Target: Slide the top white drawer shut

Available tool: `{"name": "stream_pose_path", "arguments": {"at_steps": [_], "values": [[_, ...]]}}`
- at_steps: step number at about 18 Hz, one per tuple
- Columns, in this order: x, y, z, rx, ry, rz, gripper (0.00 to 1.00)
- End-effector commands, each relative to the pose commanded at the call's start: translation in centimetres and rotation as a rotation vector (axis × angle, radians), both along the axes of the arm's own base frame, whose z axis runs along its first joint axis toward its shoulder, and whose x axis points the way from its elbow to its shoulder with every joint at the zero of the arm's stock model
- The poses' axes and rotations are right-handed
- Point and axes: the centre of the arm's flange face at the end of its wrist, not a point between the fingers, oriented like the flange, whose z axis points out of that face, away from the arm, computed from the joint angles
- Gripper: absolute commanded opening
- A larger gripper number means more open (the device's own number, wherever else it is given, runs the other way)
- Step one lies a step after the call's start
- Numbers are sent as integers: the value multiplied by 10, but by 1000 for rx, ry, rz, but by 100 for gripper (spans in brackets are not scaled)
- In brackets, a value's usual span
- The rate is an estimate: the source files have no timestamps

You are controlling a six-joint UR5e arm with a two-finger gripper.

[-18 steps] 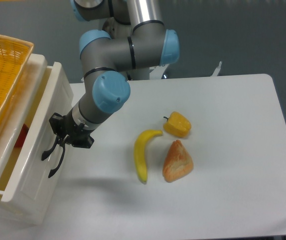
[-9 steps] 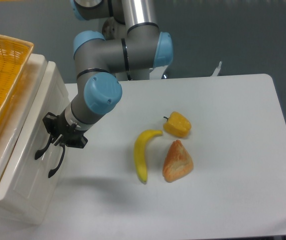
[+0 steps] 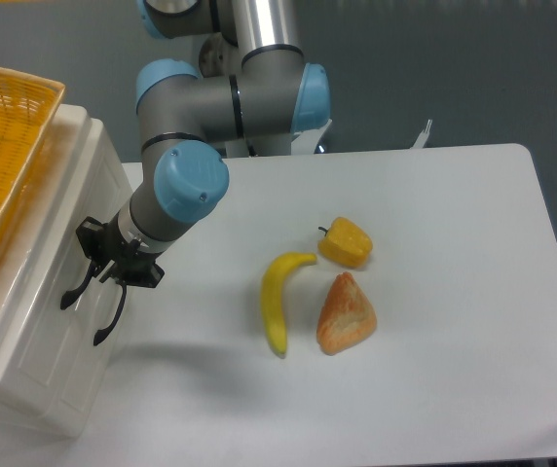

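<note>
Top white drawer (image 3: 59, 292): glossy, rigid, probably slick; push flat on front panel by handle (image 3: 76, 285); gripper (image 3: 103, 277) there, spread unclear.

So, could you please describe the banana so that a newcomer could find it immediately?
Start at the white table, right of the white drawer unit. Three food items lie together near its middle; the banana is the leftmost. It is long, curved and plain yellow, unlike the blocky yellow pepper and the orange-brown bread wedge.

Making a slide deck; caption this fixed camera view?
Robot gripper pressed against the glossy white plastic top drawer, yellow banana lying nearby on the white table.
</note>
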Motion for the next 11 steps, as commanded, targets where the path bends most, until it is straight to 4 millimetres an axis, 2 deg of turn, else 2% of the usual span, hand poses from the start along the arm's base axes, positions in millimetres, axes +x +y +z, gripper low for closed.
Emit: {"name": "stream_pose_path", "arguments": {"at_steps": [2, 5, 9, 11], "values": [[-11, -2, 2, 8, 13, 13, 24], [-48, -16, 5, 16, 30, 70, 35], [-118, -52, 9, -1, 72, 182, 39], [-153, -70, 18, -12, 118, 231, 44]]}}
